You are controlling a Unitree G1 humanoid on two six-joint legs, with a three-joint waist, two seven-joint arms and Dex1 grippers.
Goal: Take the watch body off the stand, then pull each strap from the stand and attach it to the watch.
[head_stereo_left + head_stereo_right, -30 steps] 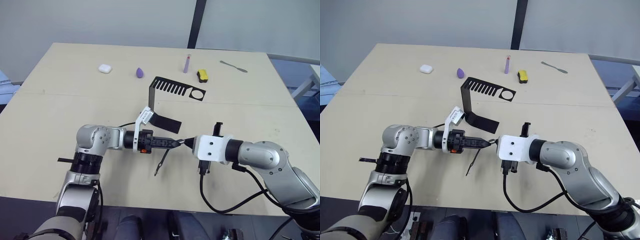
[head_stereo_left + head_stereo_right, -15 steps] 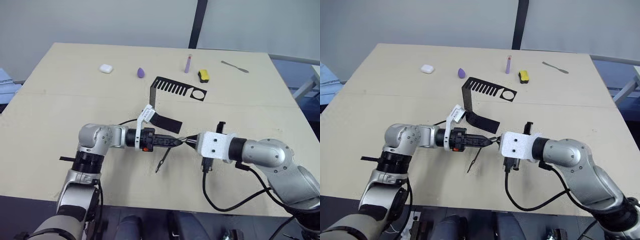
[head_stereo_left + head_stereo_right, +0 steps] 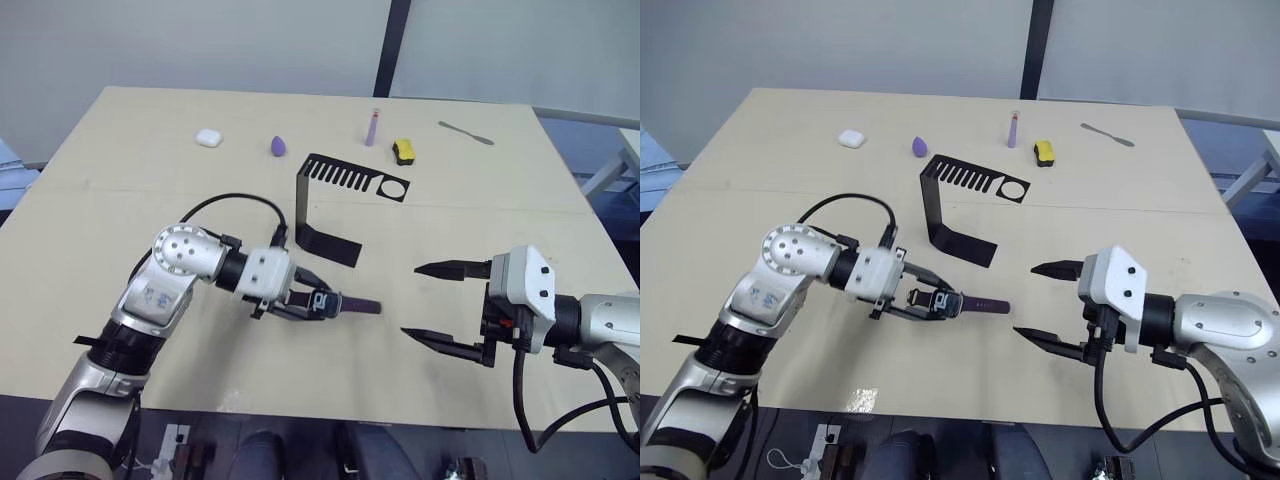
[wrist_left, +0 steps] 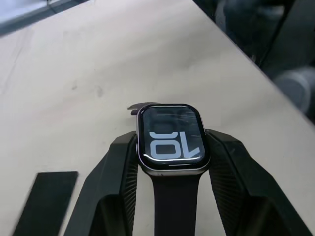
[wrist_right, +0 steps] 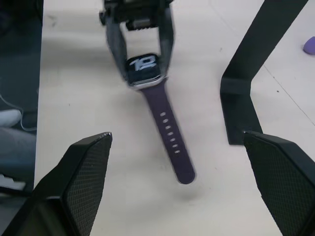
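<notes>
My left gripper (image 3: 318,300) is shut on the watch body (image 4: 171,139), a rounded-square case with pale digits, holding it by its sides well above the table. A dark perforated strap (image 5: 170,132) runs from the watch body toward my right gripper (image 3: 412,300). A second strap (image 4: 173,206) runs back between the left fingers (image 4: 113,182). The right gripper is wide open and empty, a short way right of the strap's tip. The stand (image 3: 345,180) rises behind the watch, its flat base (image 3: 330,243) near the left gripper and its slots bare.
Along the far side lie a white case (image 3: 208,137), a purple teardrop (image 3: 277,146), a purple tube (image 3: 371,128), a yellow-and-black block (image 3: 404,151) and a metal tool (image 3: 466,132). A thin black strip (image 3: 85,340) juts from my left arm.
The right gripper has opened and drawn back to the right, away from the watch. The left arm has turned, and the strap that hung down now runs back between the left fingers.
</notes>
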